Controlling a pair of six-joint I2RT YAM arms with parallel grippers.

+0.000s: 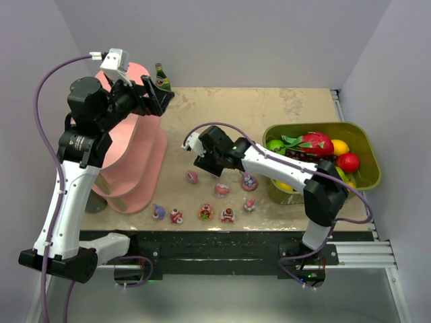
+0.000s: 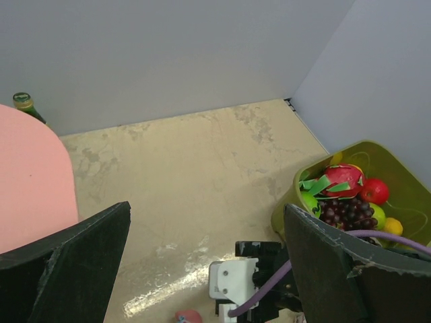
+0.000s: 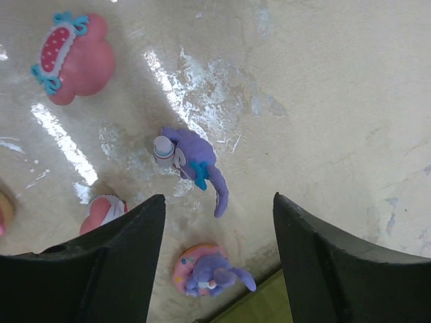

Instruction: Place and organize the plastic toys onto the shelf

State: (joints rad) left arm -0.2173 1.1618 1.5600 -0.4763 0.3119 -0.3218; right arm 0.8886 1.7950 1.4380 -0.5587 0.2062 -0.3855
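Note:
Several plastic toys stand on the table in front of the arms, among them a pink one (image 1: 192, 177), a purple one on a pink ring (image 1: 249, 182) and a row near the front edge (image 1: 205, 212). The salmon-pink shelf (image 1: 135, 168) stands at the left; its top tier shows in the left wrist view (image 2: 30, 175). My left gripper (image 1: 153, 99) is open and empty, raised beside the shelf top (image 2: 207, 207). My right gripper (image 1: 210, 167) is open and empty above the toys (image 3: 219, 202). Below it are a lying purple bunny (image 3: 192, 161), the purple bunny on the ring (image 3: 205, 269) and a pink toy (image 3: 71, 57).
An olive-green tub (image 1: 369, 158) of fake fruit stands at the right, and also shows in the left wrist view (image 2: 397, 195). A green bottle (image 1: 161, 77) stands behind the shelf. Grey walls close the back and both sides.

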